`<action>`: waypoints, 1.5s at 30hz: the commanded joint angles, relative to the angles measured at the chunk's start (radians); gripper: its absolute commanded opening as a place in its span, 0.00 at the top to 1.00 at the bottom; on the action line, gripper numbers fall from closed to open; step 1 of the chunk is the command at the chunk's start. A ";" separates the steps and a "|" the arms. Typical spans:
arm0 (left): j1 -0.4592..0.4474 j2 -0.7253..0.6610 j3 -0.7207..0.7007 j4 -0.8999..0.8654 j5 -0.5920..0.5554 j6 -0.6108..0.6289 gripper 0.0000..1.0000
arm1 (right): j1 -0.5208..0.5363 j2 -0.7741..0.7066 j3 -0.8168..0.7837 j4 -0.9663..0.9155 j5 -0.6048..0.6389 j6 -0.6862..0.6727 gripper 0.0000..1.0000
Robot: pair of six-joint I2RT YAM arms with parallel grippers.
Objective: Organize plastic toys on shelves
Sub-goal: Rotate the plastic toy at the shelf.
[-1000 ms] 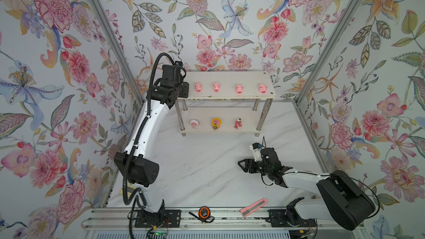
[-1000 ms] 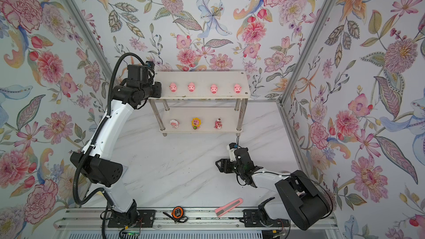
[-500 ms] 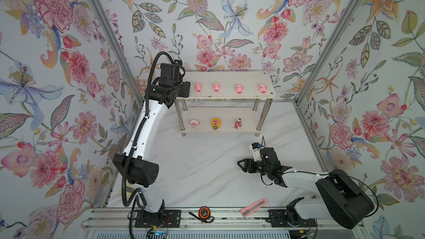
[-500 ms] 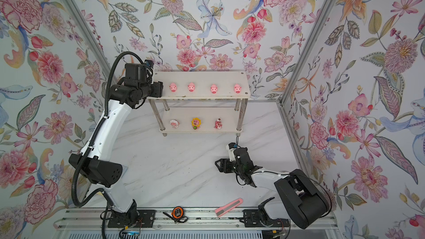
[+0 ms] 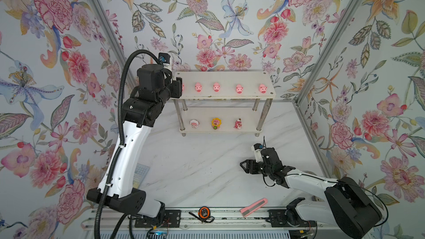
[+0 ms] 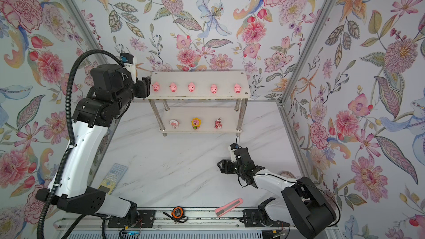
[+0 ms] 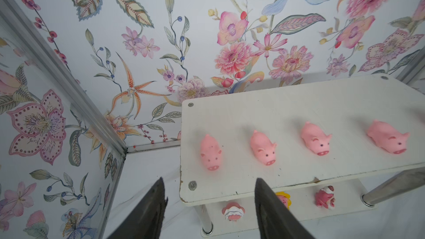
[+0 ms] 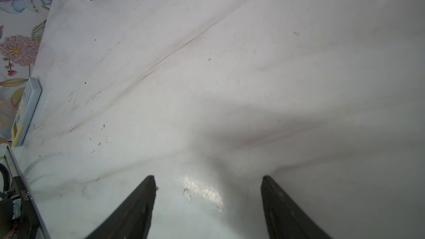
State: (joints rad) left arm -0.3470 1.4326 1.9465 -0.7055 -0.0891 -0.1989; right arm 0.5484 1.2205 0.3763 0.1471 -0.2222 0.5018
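The shelves (image 5: 226, 78) stand against the back wall in both top views. Several pink pigs stand in a row on the top board (image 7: 299, 102); the leftmost pig (image 7: 210, 154) sits free near the board's left end. On the lower board stand a whitish figurine (image 6: 174, 124), a yellow-maned one (image 6: 195, 123) and a red-pink one (image 6: 217, 124). My left gripper (image 7: 209, 178) hangs open and empty just off that left end, a short way from the leftmost pig (image 6: 155, 86). My right gripper (image 8: 207, 176) is open and empty, low over the marble table (image 5: 195, 168).
A remote-like keypad (image 6: 113, 178) lies by the left wall under my left arm. An orange-black tape measure (image 5: 203, 212) and a flat pink-and-grey bar (image 5: 254, 207) lie at the front rail. Floral walls close in on three sides.
My left gripper has opened and drawn back to the left, leaving the leftmost pig standing on the top board. The right arm has not moved.
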 commanded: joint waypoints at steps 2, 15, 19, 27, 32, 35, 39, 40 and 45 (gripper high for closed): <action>-0.058 -0.061 -0.169 0.139 -0.018 -0.020 0.40 | 0.060 -0.146 0.147 -0.262 0.177 -0.047 0.30; -0.213 -0.021 -0.196 0.229 -0.012 -0.001 0.43 | 0.179 -0.247 0.677 -0.665 0.352 -0.181 0.55; -0.253 -0.063 -0.225 0.266 -0.048 0.001 0.43 | 0.212 -0.161 0.863 -0.717 0.437 -0.253 0.51; -0.276 -0.254 -0.507 0.372 -0.086 -0.015 0.43 | 0.212 0.031 1.153 -0.728 0.547 -0.379 0.46; -0.276 -0.395 -0.738 0.465 -0.102 -0.030 0.43 | 0.205 0.072 1.264 -0.730 0.615 -0.412 0.45; -0.276 -0.463 -0.832 0.513 -0.128 -0.037 0.43 | 0.201 0.077 1.307 -0.730 0.666 -0.426 0.45; -0.275 -0.486 -0.848 0.492 -0.202 -0.017 0.43 | 0.189 0.077 1.317 -0.730 0.681 -0.428 0.44; -0.274 -0.491 -0.849 0.489 -0.219 -0.014 0.42 | 0.185 0.082 1.316 -0.730 0.677 -0.426 0.44; -0.272 -0.510 -0.858 0.479 -0.282 -0.004 0.43 | 0.166 0.137 1.331 -0.730 0.618 -0.406 0.43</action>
State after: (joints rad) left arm -0.6155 0.9409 1.1015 -0.2443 -0.2989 -0.2192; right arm 0.7227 1.3212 1.6829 -0.5655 0.4229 0.0929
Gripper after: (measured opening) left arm 0.574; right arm 0.565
